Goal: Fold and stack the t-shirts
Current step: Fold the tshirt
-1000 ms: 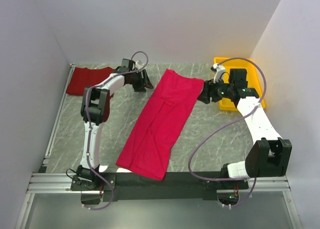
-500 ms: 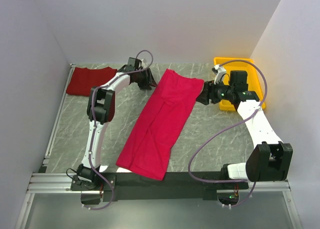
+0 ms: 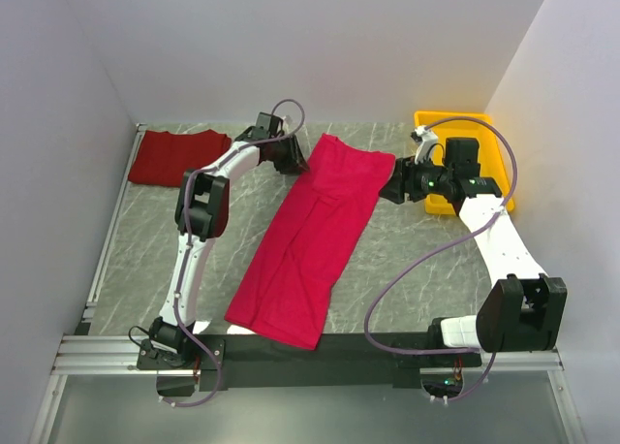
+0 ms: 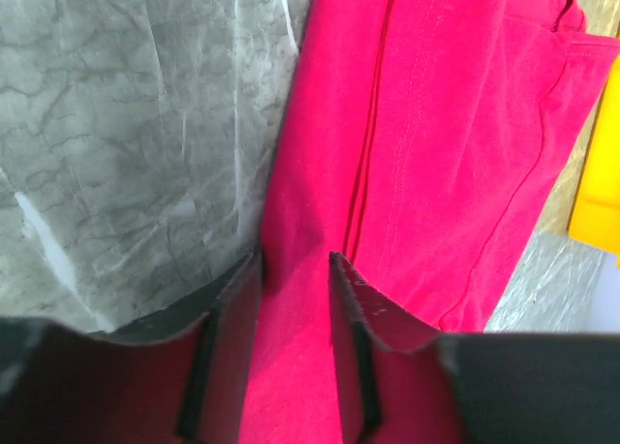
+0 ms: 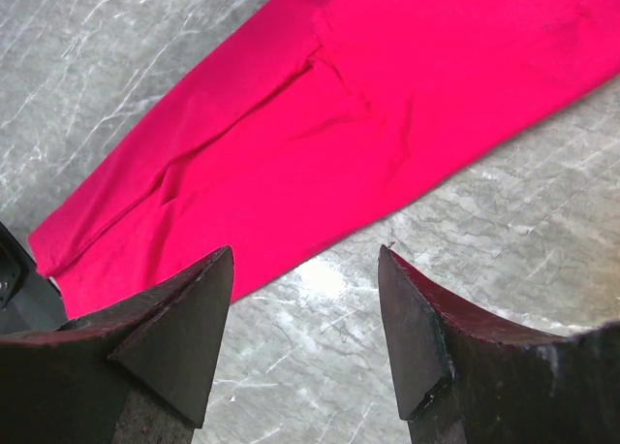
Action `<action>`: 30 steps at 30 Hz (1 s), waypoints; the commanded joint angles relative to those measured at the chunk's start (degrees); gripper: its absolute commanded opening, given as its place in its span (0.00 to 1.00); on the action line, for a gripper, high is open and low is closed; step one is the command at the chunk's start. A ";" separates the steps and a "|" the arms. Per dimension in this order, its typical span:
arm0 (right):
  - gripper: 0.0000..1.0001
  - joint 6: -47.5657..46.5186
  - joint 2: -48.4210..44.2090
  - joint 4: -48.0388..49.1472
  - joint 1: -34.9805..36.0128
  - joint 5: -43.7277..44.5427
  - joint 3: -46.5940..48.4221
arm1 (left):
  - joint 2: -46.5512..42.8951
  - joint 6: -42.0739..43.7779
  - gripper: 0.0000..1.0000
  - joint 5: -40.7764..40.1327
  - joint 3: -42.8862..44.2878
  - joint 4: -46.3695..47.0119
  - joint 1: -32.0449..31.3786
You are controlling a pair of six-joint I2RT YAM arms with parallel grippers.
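The bright pink t-shirt point(image 3: 310, 236) lies folded into a long strip, running diagonally from the far middle of the table to the near edge. The darker red t-shirt point(image 3: 174, 156) lies folded at the back left. My left gripper point(image 3: 294, 158) is down at the pink shirt's far left edge. In the left wrist view its jaws point(image 4: 294, 260) are partly closed and straddle that edge of the pink cloth point(image 4: 436, 124), with a gap still showing. My right gripper point(image 3: 392, 187) is open by the shirt's far right corner. It hovers point(image 5: 306, 255) over bare table beside the pink cloth point(image 5: 339, 105), holding nothing.
A yellow tray point(image 3: 494, 153) sits at the back right behind the right arm, and its corner point(image 4: 596, 192) shows in the left wrist view. White walls close in the marble table point(image 3: 136, 250) on the left, back and right.
My left gripper has moved right, away from the dark red shirt, onto the pink shirt's far left edge, and its jaws have narrowed. The right arm has barely moved.
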 commanded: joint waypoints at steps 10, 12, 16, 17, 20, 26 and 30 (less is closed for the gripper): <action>0.68 0.42 -2.93 1.73 -1.73 -0.29 -0.53 | 4.07 -0.56 0.11 -1.44 2.76 -3.79 -0.53; 0.68 0.33 -3.19 1.73 -1.74 -0.20 -0.62 | 3.99 -0.65 0.05 -1.09 2.59 -3.44 -0.44; 0.68 0.16 -3.19 1.65 -1.92 -0.11 -0.88 | 2.85 -1.18 0.01 -1.08 1.01 -2.03 0.08; 0.68 0.07 -3.19 1.56 -2.01 0.06 -0.88 | 2.49 -1.44 0.01 -1.17 -0.04 -1.33 0.43; 0.68 -0.10 -3.19 1.64 -2.09 0.32 -1.15 | 0.82 -2.06 0.01 -1.96 -2.24 -0.10 1.66; 0.68 -0.28 -2.84 1.56 -2.18 0.68 -1.06 | -1.81 -3.37 0.01 -3.37 -5.84 2.19 5.35; 0.68 -0.28 -2.40 1.47 -2.27 1.12 -0.80 | -3.04 -3.99 0.00 -3.63 -7.96 2.89 7.81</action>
